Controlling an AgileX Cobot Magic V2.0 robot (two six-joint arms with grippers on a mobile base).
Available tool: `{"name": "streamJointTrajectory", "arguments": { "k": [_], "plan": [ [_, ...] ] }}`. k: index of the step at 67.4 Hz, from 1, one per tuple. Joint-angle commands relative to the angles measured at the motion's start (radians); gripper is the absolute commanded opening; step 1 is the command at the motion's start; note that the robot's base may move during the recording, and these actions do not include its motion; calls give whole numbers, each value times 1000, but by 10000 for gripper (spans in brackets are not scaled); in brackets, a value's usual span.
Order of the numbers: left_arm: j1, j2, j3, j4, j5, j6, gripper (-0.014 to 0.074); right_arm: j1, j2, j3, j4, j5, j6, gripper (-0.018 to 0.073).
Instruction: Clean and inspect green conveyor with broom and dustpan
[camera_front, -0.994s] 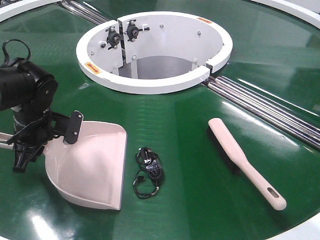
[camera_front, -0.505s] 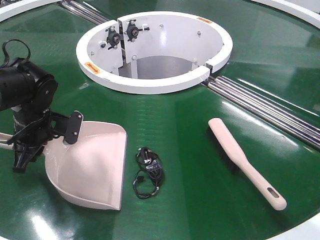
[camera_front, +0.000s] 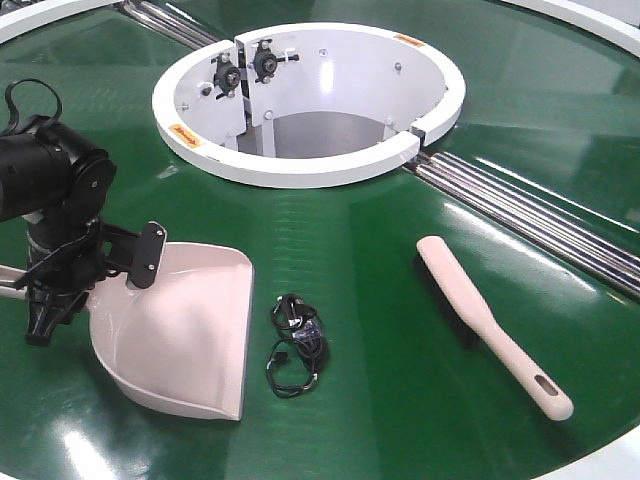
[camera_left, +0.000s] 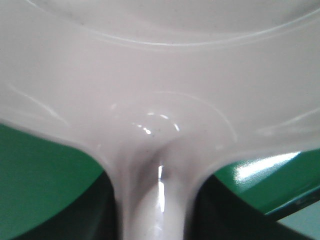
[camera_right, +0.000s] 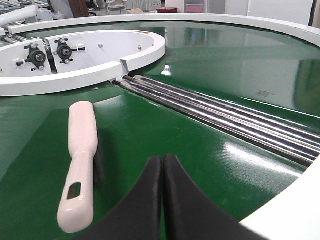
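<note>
1. The dustpan lies flat on the green conveyor at the near left. Its wide lip faces right and its narrow handle runs off to the left.
2. The left hand sits at the neck of that handle. In the blurred wrist view the handle passes between two dark fingers that hug its sides, but I cannot tell whether they clamp it or only straddle it.
3. Over the last second the pan, arm and everything else kept their places. I judge the grasp to be settling, with no lift or slide yet begun.
4. A small tangle of black cable lies just beside the pan's lip and looks like the debris to collect.
5. The broom rests untouched well to the right, bristles down, with its slotted handle end nearest the belt's edge.
6. The right hand hovers to the right of the broom's handle with its fingers pressed together, holding nothing. It must open before it can take the broom.
7. Beyond are the white hub ring and the silver rails.
</note>
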Motion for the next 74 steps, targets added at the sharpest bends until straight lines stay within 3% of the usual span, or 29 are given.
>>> {"name": "streamJointTrajectory", "arguments": {
  "k": [1,9,16,25,43,64,74],
  "plan": [
    [-8,-47,-28,17,53,5,-7,-3,-18,9,-7,-134,-6,-9],
    [-8,-47,-28,17,53,5,-7,-3,-18,-24,15,-346,25,-9],
    [-8,-47,-28,18,53,5,-7,-3,-15,-102,15,-398,25,-9],
    [-8,-47,-28,18,53,5,-7,-3,56,-239,23,-323,44,-9],
    [-8,-47,-28,18,53,5,-7,-3,362,-448,73,38,70,-9],
    [-8,-47,-28,18,53,5,-7,-3,571,-459,27,34,28,-4],
    [-8,-47,-28,18,53,5,-7,10,632,-515,14,101,-16,55]
  ]
}}
